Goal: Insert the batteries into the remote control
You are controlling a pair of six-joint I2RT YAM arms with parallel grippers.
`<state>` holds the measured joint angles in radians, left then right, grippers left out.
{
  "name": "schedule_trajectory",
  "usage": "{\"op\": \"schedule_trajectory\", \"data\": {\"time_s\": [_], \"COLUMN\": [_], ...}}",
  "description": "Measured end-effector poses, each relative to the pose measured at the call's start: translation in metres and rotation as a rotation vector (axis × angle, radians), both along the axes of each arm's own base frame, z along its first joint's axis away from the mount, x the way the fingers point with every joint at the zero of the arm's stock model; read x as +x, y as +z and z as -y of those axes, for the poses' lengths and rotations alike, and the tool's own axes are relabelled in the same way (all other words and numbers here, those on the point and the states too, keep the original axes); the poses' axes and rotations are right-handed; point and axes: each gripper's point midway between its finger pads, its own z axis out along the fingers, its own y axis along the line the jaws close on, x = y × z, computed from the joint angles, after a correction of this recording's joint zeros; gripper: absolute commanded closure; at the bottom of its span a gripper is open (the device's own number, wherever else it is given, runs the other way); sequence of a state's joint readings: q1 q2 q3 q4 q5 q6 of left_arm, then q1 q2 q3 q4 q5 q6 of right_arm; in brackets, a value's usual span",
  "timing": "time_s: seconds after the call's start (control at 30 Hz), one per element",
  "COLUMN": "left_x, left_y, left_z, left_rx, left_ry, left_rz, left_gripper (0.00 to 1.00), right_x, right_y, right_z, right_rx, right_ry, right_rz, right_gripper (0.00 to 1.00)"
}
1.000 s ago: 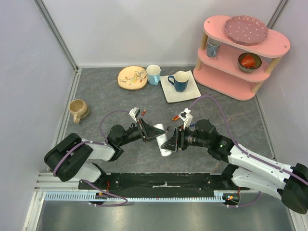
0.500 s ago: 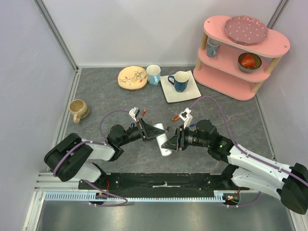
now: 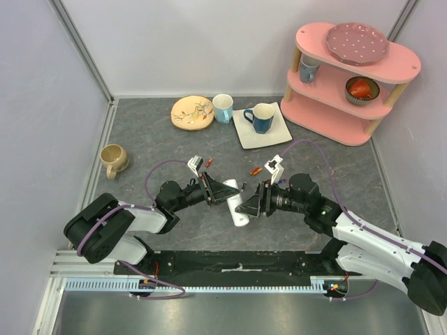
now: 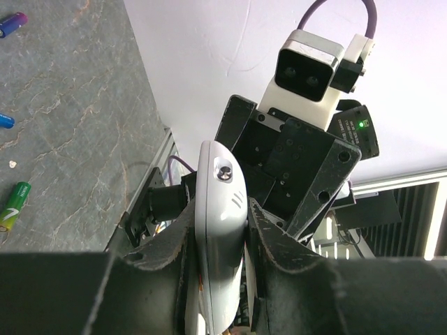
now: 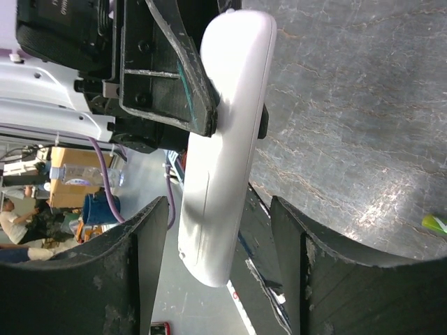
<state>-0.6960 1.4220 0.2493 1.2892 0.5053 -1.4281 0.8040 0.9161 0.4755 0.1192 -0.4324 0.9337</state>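
Observation:
The white remote control hangs above the table's middle, and my left gripper is shut on its upper part. In the left wrist view the remote control is pinched edge-on between both pads of the left gripper. My right gripper stands open around the free lower end of the remote control, with a gap on each side. From above, the right gripper faces the left one. Loose batteries lie on the table: red-orange ones, a green one and a blue one.
A beige mug stands at the left. A floral plate, a light blue cup and a dark blue mug on a white square saucer line the back. A pink shelf fills the back right corner.
My right gripper opened slightly around the remote's end, and its wrist drew back a little to the right. The left gripper and the remote stayed put.

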Motion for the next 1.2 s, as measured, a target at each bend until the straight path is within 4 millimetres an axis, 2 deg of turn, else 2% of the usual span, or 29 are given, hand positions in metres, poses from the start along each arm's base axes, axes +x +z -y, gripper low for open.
{"op": "schedule_trajectory", "data": {"time_s": [0.17,0.33,0.53,0.6,0.73,0.83,0.93,1.1,1.2], "left_x": [0.000,0.000,0.000,0.000,0.000,0.000,0.000,-0.002,-0.003], "left_y": [0.000,0.000,0.000,-0.001,-0.001,0.000,0.001,0.001,0.004], "left_z": [0.000,0.000,0.000,0.000,0.000,0.000,0.000,0.001,0.001], "left_rx": [0.000,0.000,0.001,0.003,0.002,-0.001,-0.001,-0.002,-0.007], "left_ry": [0.000,0.000,0.001,0.000,0.000,0.000,0.000,-0.006,-0.009], "left_rz": [0.000,0.000,-0.001,-0.002,-0.002,0.001,0.002,0.003,0.010], "left_gripper": [0.98,0.98,0.98,0.98,0.98,0.98,0.98,0.98,0.98], "right_x": [0.001,-0.011,-0.016,-0.017,-0.017,-0.016,-0.013,-0.007,-0.005], "right_y": [0.006,-0.006,-0.006,-0.005,-0.005,-0.005,-0.004,-0.005,-0.001], "right_z": [0.004,0.001,-0.003,-0.004,-0.004,-0.004,-0.003,-0.003,-0.005], "right_rx": [0.047,0.075,0.100,0.106,0.109,0.107,0.108,0.109,0.127], "right_ry": [-0.001,0.050,0.086,0.093,0.094,0.086,0.066,0.042,0.036], "right_rz": [0.004,-0.050,-0.073,-0.074,-0.083,-0.081,-0.070,-0.077,-0.079], "right_gripper": [0.40,0.43,0.58,0.58,0.36,0.33,0.36,0.47,0.48]}}
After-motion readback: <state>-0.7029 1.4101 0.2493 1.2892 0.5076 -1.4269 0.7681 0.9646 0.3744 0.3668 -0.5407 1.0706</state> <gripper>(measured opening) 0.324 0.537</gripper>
